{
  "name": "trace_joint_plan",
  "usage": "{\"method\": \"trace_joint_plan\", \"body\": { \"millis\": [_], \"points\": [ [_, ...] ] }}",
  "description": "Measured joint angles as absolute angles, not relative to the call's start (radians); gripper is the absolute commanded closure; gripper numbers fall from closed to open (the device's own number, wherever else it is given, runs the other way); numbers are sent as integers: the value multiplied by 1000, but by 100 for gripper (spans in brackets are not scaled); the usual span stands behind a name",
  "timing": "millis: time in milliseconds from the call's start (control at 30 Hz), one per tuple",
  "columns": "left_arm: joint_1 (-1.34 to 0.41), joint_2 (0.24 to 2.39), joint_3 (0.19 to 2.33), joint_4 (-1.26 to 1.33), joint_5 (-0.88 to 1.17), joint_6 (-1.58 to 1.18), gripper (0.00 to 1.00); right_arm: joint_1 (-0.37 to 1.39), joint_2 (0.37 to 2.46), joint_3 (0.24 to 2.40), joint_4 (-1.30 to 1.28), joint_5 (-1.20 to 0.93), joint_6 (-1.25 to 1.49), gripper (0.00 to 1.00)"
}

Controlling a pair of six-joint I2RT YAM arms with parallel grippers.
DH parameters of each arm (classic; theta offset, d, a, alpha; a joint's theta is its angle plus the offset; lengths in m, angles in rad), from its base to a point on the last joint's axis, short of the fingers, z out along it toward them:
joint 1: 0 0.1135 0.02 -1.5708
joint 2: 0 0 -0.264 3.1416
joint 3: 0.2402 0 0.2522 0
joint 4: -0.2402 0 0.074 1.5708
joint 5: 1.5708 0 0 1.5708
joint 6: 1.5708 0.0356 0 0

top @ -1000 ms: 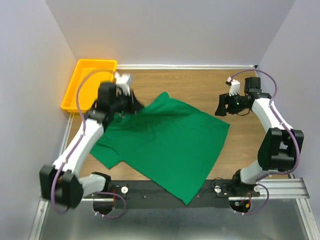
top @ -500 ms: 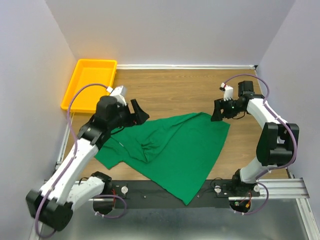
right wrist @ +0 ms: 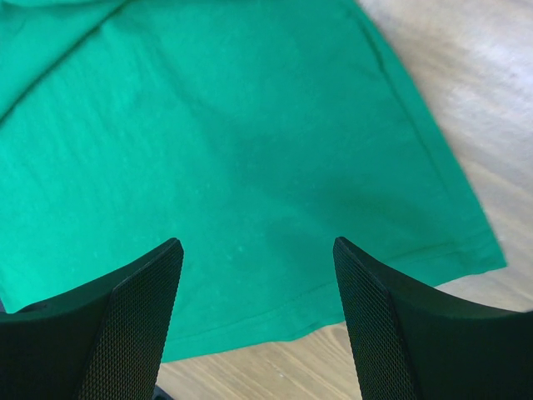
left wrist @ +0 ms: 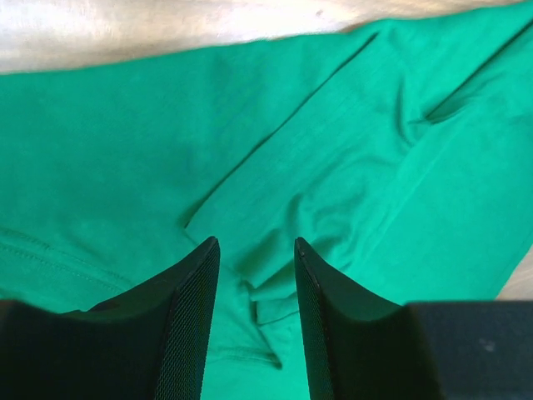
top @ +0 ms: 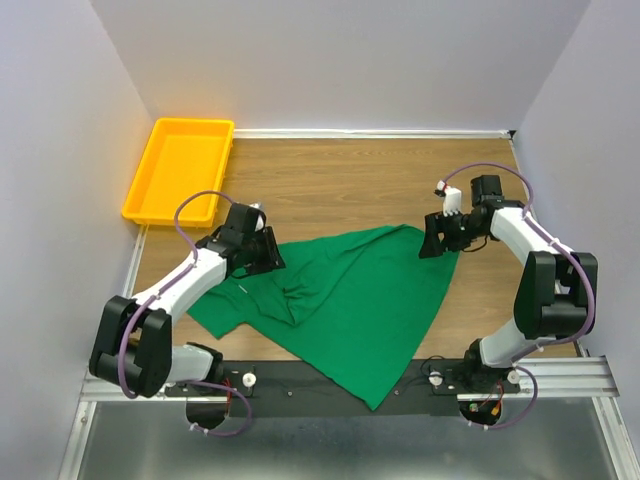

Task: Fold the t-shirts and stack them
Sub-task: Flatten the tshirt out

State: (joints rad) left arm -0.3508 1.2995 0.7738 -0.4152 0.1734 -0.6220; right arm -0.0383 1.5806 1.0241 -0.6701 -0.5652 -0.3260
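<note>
The emerald-green t-shirt (top: 350, 300) lies crumpled and partly folded over on the wooden table (top: 340, 180), its near corner hanging past the front edge. My left gripper (top: 264, 250) is open and empty, low over the shirt's left part. In the left wrist view its fingers (left wrist: 187, 317) straddle rumpled folds of the shirt (left wrist: 333, 167) without pinching them. My right gripper (top: 432, 238) is wide open and empty at the shirt's far right corner. The right wrist view shows the shirt's hem (right wrist: 250, 125) below the gripper (right wrist: 256, 243). A small white neck label shows.
A yellow tray (top: 180, 170) stands at the far left corner, holding nothing. Bare wood lies behind the shirt and to its right (right wrist: 483, 125). Purple walls close in the left, back and right sides. The black arm-mount rail (top: 300, 380) runs along the near edge.
The shirt's far corner, lifted toward my left gripper a second ago, now lies folded over. My left gripper has come down nearer onto the shirt. My right gripper came lower at the shirt's corner.
</note>
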Motion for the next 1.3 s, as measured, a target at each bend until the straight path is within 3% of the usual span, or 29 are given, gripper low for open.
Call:
{"method": "trace_joint_plan", "body": {
  "millis": [467,667,833,900,933,1000,1300],
  "points": [
    [-351,1385,704,-377,138,-627,49,-38,1581,1019,-673,-563,-326,19],
    [-351,1447,729,-360,138,-609,67,-38,1581,1018,-673,-556,-324,19],
    [-351,1447,747,-360,138,-597,72,-38,1581,1018,-673,-553,-323,19],
    [-351,1447,756,-360,138,-593,80,-38,1581,1018,-673,-553,-323,19],
    [-351,1447,759,-360,138,-591,90,-38,1581,1018,-673,-553,-323,19],
    [-351,1447,763,-360,138,-583,100,-38,1581,1018,-673,-552,-323,19],
    [-351,1447,763,-361,139,-565,100,-38,1579,1018,-673,-533,-323,18]
  ]
}}
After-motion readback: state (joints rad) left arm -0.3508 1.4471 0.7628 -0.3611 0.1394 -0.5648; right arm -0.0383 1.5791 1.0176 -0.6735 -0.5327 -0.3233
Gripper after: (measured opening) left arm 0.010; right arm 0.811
